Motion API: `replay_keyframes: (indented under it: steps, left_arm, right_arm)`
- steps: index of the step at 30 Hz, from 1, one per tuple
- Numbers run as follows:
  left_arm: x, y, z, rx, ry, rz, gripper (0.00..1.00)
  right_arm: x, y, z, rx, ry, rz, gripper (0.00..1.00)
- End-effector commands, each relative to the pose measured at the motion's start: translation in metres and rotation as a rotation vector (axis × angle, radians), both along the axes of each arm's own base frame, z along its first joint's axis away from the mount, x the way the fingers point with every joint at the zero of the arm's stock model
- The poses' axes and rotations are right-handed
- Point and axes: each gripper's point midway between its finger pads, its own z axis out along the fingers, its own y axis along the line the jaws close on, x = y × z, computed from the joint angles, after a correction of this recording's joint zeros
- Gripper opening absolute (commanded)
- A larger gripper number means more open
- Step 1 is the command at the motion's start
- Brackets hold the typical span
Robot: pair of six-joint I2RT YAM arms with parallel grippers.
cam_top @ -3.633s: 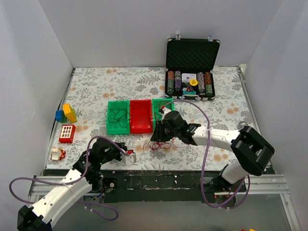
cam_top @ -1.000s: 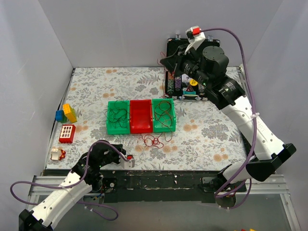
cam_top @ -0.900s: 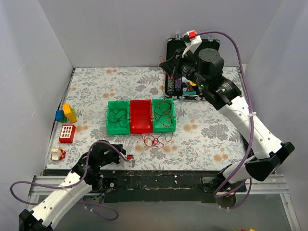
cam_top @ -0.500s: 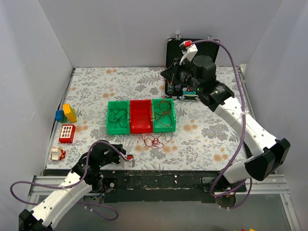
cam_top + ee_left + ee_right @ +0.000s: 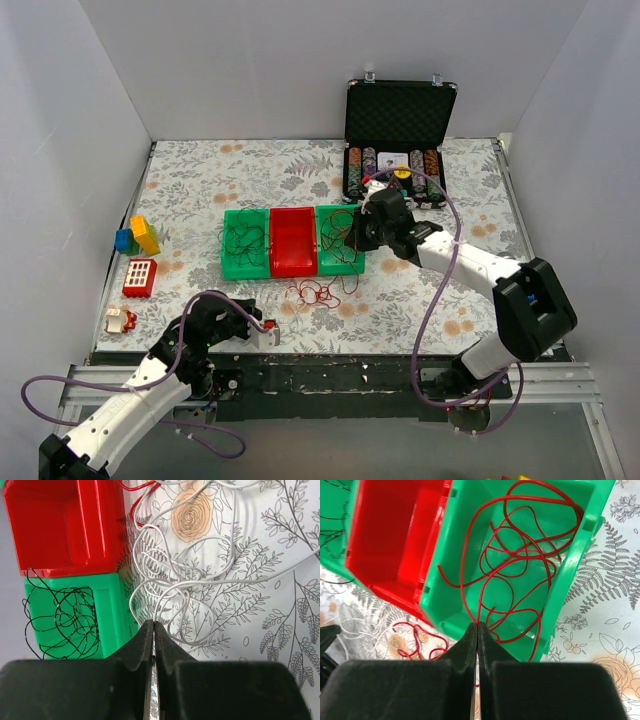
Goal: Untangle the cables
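Top external: puts the right hand over the end green bin, far nearer the red cable than the left hand at the near edge of the worktop. Left wrist: shows fingers pinched on the white cable, sprawled ahead. Right wrist: shows fingers clamped on red strands running forward into the bin.

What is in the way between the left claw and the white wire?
Nothing visible. The white wire loops straight up to the shut tips of the left claw, beside a green bin.
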Motion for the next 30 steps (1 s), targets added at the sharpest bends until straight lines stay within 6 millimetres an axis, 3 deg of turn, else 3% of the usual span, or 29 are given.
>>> replay_keyframes:
  steps: [1, 5, 11, 15, 18, 21, 23, 26, 30]
  left_arm:
    - [0.008, -0.01, 0.026, -0.091, -0.034, 0.02, 0.0]
    - [0.009, -0.012, 0.031, -0.11, -0.022, 0.027, 0.0]
    - [0.007, -0.013, 0.028, -0.116, -0.011, 0.022, 0.0]
    - [0.007, -0.013, 0.027, -0.117, -0.007, 0.027, 0.0]
    - [0.006, -0.012, 0.025, -0.112, -0.001, 0.029, 0.0]
    - [0.005, -0.011, 0.023, -0.105, 0.0, 0.028, 0.0]
    - [0.005, -0.011, 0.022, -0.102, 0.001, 0.025, 0.0]
    - [0.005, -0.01, 0.019, -0.097, 0.005, 0.026, 0.0]
    - [0.004, -0.01, 0.018, -0.094, 0.008, 0.024, 0.0]
  right_arm:
    - [0.026, 0.013, 0.022, 0.039, -0.067, -0.022, 0.07]
    - [0.031, 0.015, 0.042, 0.031, -0.103, -0.017, 0.43]
    - [0.022, 0.005, 0.065, 0.025, -0.141, -0.027, 0.83]
    - [-0.001, -0.003, 0.064, -0.008, -0.171, -0.028, 0.86]
    - [-0.036, 0.003, 0.056, -0.021, -0.189, 0.031, 0.88]
    - [-0.079, 0.022, 0.033, -0.028, -0.155, 0.119, 0.88]
    - [-0.097, 0.03, 0.013, -0.023, -0.114, 0.144, 0.87]
    - [-0.111, 0.035, -0.015, -0.019, -0.051, 0.158, 0.84]
    - [-0.107, 0.048, -0.026, -0.006, -0.05, 0.152, 0.82]
